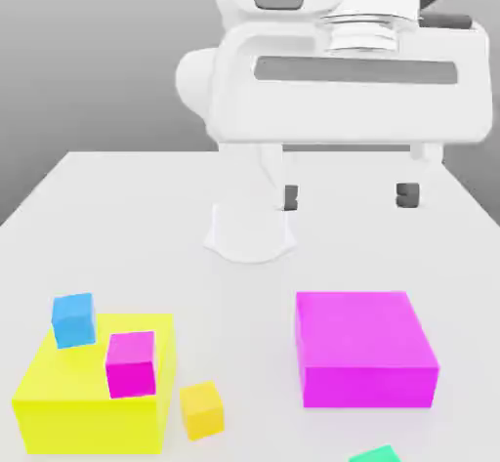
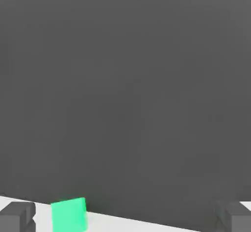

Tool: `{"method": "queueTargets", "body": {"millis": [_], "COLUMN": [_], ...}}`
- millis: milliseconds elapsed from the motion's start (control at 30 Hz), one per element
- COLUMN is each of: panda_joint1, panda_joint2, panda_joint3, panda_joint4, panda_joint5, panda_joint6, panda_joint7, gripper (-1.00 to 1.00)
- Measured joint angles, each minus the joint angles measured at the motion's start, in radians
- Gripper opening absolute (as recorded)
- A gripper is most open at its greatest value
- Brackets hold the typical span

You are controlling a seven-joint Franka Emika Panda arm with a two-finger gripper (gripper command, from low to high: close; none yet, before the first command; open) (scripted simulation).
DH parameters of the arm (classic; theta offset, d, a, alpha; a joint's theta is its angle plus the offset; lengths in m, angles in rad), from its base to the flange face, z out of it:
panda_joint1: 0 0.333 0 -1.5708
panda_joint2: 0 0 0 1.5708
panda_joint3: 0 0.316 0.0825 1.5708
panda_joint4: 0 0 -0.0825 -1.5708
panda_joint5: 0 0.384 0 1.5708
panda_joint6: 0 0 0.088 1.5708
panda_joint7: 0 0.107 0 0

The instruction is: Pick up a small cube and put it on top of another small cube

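- The tool [image 1: 349, 196] hangs high above the desk [image 1: 146, 216], fingers spread wide, holding nothing.
- The small green cube [image 1: 376, 455] lies at the desk's near edge, just in front of the large magenta block [image 1: 366, 348].
- Risk, as I judge it: the descent could clip that block, or nudge the smooth, hard-edged cube off the edge.

Small green cube [image 1: 376, 455] resting on the table
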Motion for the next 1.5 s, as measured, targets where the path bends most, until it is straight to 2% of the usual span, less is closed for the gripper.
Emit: {"method": "queueTargets", "body": {"millis": [400,533,567,767,933,1200,1367,1433,1500], "panda_joint1": [0.057,0.079,0.083,0.084,0.066,-0.076,-0.227,-0.246,-0.244], "panda_joint2": [0.435,0.58,0.605,0.617,0.483,0.194,0.016,-0.007,0.036], "panda_joint3": [0.028,0.007,0.002,0.0,0.022,-0.11,-0.18,-0.193,-0.196], "panda_joint4": [0.039,0.066,0.072,0.074,0.044,-0.081,-0.164,-0.194,-0.218], "panda_joint5": [-0.037,-0.061,-0.065,-0.067,-0.039,-0.021,0.029,0.052,0.065], "panda_joint6": [0.111,0.208,0.227,0.236,0.132,-0.026,-0.12,-0.115,-0.048], "panda_joint7": [-0.014,0.0,0.003,0.004,-0.016,-0.045,-0.092,-0.112,-0.122], "gripper": [0.0,0.0,-1.0,-1.0,-1.0,-1.0,-1.0,-1.0,-1.0]}}
